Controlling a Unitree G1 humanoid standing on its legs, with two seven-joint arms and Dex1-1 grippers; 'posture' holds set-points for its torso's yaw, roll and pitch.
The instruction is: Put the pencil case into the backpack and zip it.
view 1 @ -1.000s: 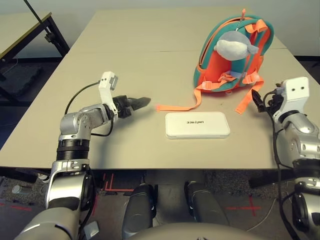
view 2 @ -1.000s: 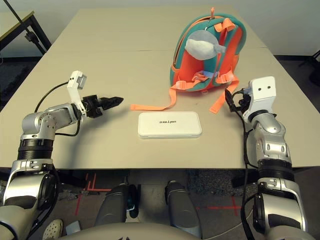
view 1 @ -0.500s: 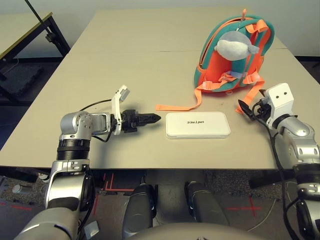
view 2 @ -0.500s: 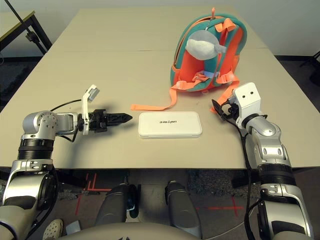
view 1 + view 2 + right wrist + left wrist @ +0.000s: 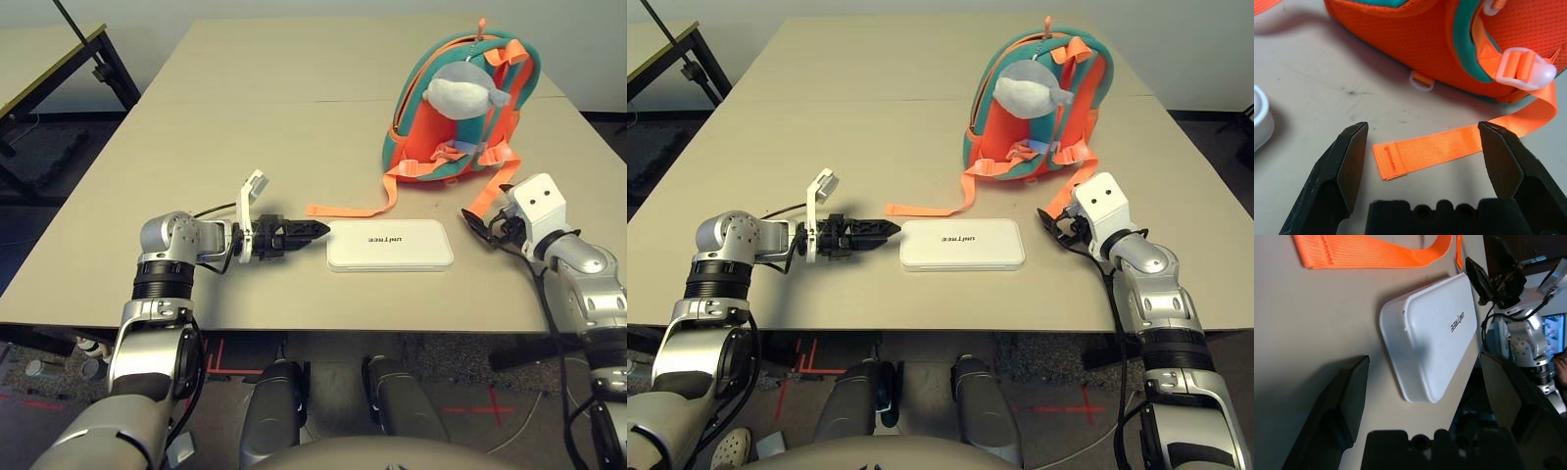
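The white pencil case point(image 5: 389, 245) lies flat near the table's front edge; its short end point(image 5: 1425, 338) faces my left wrist camera. My left gripper point(image 5: 315, 232) hovers open just left of the case, its fingertips nearly at the case's left end. The teal and orange backpack point(image 5: 460, 108) stands behind the case at the right, with a grey plush toy point(image 5: 462, 93) on its front. My right gripper point(image 5: 472, 223) stays open to the right of the case, over the end of an orange strap point(image 5: 1449, 147). Neither gripper holds anything.
A long orange strap point(image 5: 353, 208) trails from the backpack across the table behind the case. A second table point(image 5: 49, 59) with a black frame stands at the far left. The tan tabletop point(image 5: 245, 127) stretches bare to the left and back.
My left gripper has slid right, from well left of the case to right by its left end. My right gripper has come down and leftward toward the case's right side.
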